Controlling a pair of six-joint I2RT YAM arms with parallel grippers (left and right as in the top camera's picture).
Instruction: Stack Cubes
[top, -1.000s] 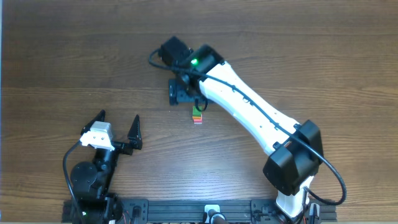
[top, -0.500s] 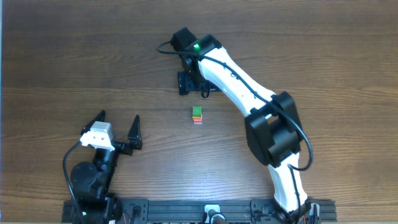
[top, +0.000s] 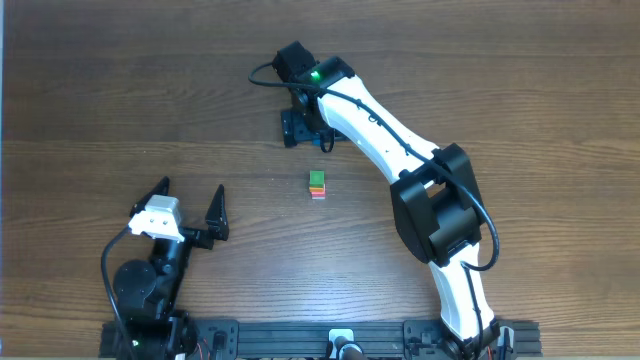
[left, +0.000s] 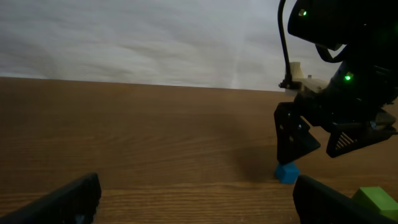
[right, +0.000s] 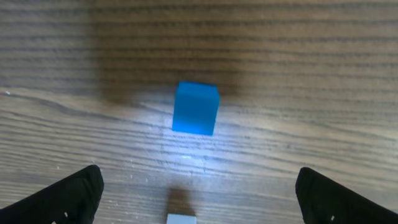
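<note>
The blue cube (right: 195, 107) lies on the surface (top: 120, 80) near the stack (top: 317, 184), on its far side from the arm bases. The right hand (right: 199, 180) hangs above the cube, fingers wide apart. The cube looks light, stiff and smooth, so pinch two opposite flat faces. The stack, green over red I think, is narrow and may tip. There is much free room around it. The left hand (top: 190, 188), also spread, rests well apart.
</note>
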